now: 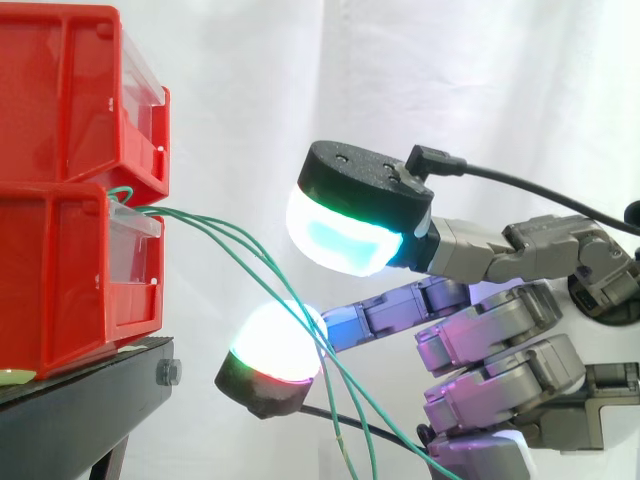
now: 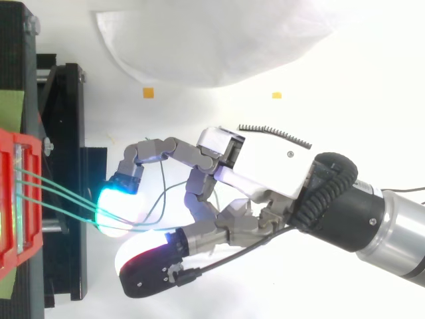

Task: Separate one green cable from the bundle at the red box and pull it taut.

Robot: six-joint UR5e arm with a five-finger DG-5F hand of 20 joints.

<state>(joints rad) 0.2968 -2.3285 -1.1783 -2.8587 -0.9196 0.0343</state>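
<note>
At the left, the red box [image 1: 60, 260] sits on the black stand [image 1: 80, 400]. The green cables [image 2: 60, 186] leave its front lip close together and fan out a little as they slope right and down. That fan is your opening. Pick the strand that stands clearest of the others, and take it where they are spread, not up at the box where they bunch.

The cables cross the lower pad [image 1: 270, 345], glowing white, and seem to touch it. The upper pad [image 1: 345, 235], cyan, hangs above them with a clear gap. So the hand [image 2: 265, 166], though nearly closed, pinches nothing.

Before closing, shift so that only one strand lies between the pads. From above, all the cables seem to meet at the cyan pad, so a blind close would likely catch several. Close gently and check that the others fall free. Then draw rightward, away from the box, along the cable's own line. Go slowly: the cables drop away loose below the hand, so tension will probably come late and then suddenly.
</note>
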